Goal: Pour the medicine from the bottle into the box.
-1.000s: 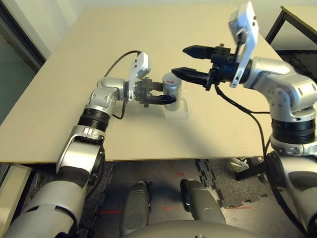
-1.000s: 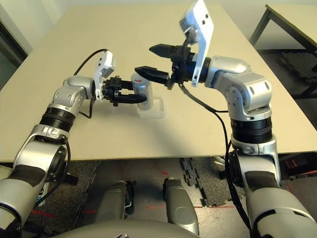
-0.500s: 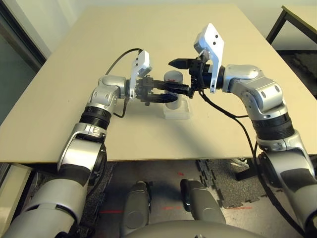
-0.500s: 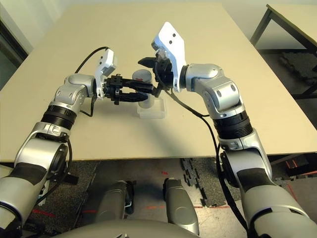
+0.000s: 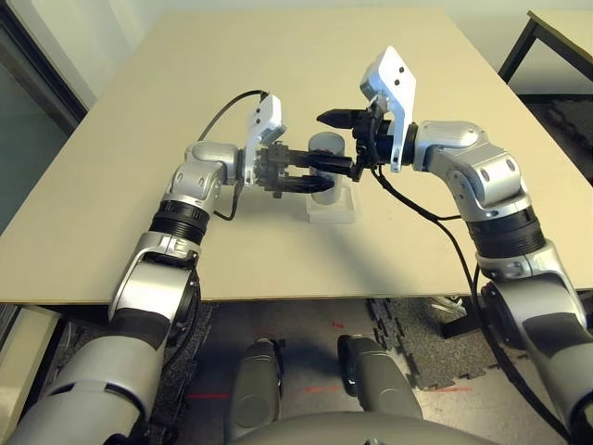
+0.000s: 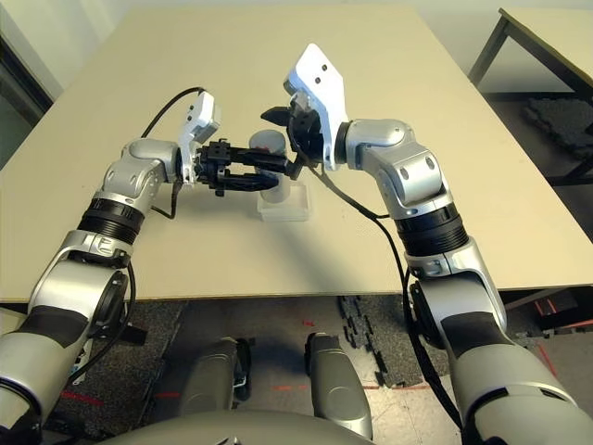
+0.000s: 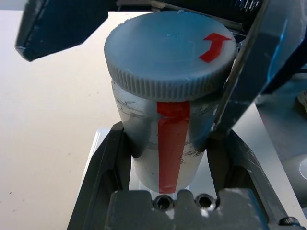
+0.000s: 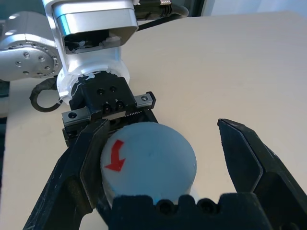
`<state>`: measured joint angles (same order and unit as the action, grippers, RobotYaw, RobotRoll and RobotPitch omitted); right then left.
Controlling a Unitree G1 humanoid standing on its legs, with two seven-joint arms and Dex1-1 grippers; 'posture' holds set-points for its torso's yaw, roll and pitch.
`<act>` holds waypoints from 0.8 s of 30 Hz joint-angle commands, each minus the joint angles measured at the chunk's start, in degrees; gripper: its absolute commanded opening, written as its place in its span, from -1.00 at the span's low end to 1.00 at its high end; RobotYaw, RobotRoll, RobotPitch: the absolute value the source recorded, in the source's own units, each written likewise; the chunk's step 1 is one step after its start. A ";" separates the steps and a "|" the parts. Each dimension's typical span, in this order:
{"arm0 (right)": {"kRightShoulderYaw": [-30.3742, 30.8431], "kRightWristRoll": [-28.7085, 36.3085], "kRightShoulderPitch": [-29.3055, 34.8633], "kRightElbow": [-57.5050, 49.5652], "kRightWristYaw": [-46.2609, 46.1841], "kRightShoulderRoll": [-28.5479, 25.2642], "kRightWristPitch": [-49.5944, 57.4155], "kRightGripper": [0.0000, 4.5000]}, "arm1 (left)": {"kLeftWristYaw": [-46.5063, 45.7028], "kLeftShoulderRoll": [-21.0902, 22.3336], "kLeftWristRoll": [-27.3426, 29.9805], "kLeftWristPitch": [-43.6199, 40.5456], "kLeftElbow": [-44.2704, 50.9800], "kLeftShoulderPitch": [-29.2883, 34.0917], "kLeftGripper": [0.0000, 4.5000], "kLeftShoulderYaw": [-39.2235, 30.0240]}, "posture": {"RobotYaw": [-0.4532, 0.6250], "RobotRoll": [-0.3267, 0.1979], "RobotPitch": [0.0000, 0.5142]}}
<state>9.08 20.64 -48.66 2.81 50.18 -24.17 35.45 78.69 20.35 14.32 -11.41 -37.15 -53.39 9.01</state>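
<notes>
The silvery-grey bottle [image 7: 172,129], with a red stripe down its side and a red arrow on its grey screw cap [image 8: 148,160], stands upright over the clear box [image 5: 332,209] at mid-table. My left gripper [image 5: 324,176] is shut on the bottle's body from the left, just under the cap. From the right, my right gripper [image 8: 160,128] is open, with one finger on each side of the cap. One finger lies close against the cap and the other stands apart from it.
The beige table [image 5: 130,195] stretches wide on all sides of the box. Its front edge runs near my body. A dark-framed second table [image 5: 556,42] stands off to the far right. A black cable hangs from my right wrist over the table.
My right arm swung in from the right and came down with its open fingers on both sides of the cap, then barely moved. The left gripper kept hold of the bottle.
</notes>
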 commanded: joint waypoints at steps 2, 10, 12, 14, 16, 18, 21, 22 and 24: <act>-4.03 1.81 1.92 -2.46 -0.55 -3.34 3.55 1.00 | 1.11 0.58 -0.31 0.01 0.35 0.85 0.07 0.00 | -0.50 0.25 -0.57; -6.33 4.67 2.46 -3.45 -0.61 -7.05 6.26 1.00 | 1.21 0.82 -0.35 0.04 0.10 0.88 0.07 -0.01 | -0.50 0.25 -0.53; -6.64 5.06 2.37 -3.20 -0.53 -7.60 6.24 1.00 | 1.20 0.85 -0.38 0.03 0.03 0.87 0.07 -0.07 | -0.50 0.25 -0.53; -6.88 5.65 2.49 -3.38 -0.38 -8.04 6.51 1.00 | 1.20 0.90 -0.44 0.03 0.00 0.89 0.07 -0.14 | -0.50 0.25 -0.53; -7.19 6.30 2.97 -4.03 0.06 -8.46 7.22 1.00 | 1.18 0.92 -0.54 0.09 -0.16 0.87 0.07 -0.27 | -0.50 0.25 -0.53; -7.45 6.79 3.67 -4.79 0.73 -8.96 7.60 1.00 | 1.19 0.94 -0.67 0.13 -0.33 0.84 0.07 -0.43 | -0.50 0.25 -0.54; -7.73 7.66 4.62 -6.28 1.53 -9.62 8.67 1.00 | 1.16 0.98 -0.79 0.21 -0.49 0.79 0.07 -0.53 | -0.50 0.25 -0.54; -7.73 8.12 4.94 -6.96 1.80 -9.86 9.35 1.00 | 1.14 0.98 -0.82 0.27 -0.59 0.75 0.07 -0.56 | -0.50 0.25 -0.54; -7.53 9.28 5.68 -8.80 2.67 -10.53 11.00 1.00 | 1.04 0.93 -0.89 0.40 -0.86 0.61 0.07 -0.60 | -0.50 0.25 -0.54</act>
<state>1.83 28.49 -43.67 -3.46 51.79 -33.67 44.93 79.37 21.25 14.23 -11.48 -37.25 -52.99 8.02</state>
